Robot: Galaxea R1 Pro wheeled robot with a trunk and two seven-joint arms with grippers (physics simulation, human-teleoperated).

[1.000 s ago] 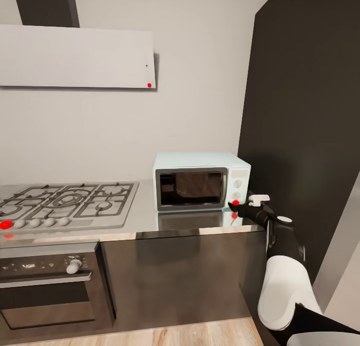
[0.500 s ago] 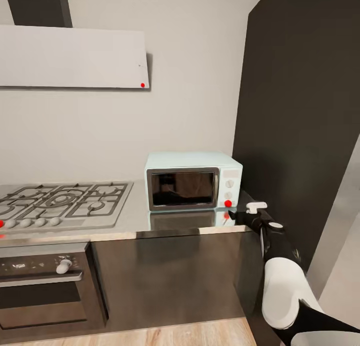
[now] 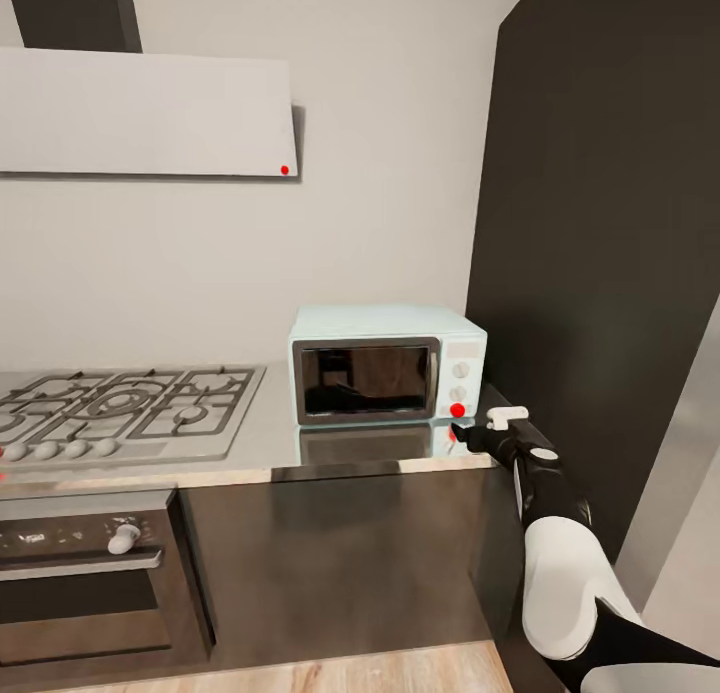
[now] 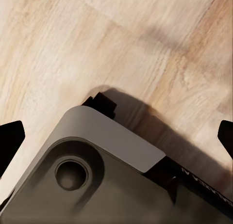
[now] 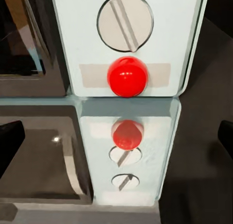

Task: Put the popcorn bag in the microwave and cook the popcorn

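With the microwave (image 3: 388, 364) standing on the surface (image 3: 270, 435) and its door closed, we hold the right gripper (image 3: 462, 433), fingers spread and empty, just before the red button (image 5: 127, 76) and should advance squarely onto its centre, avoiding the knob (image 5: 125, 22).

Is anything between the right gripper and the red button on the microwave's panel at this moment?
Nothing visible. The right gripper hovers just in front of the round red button low on the white panel of the pale mint-blue microwave, over the shiny steel countertop. The right wrist view shows the button unobstructed between the open fingertips.
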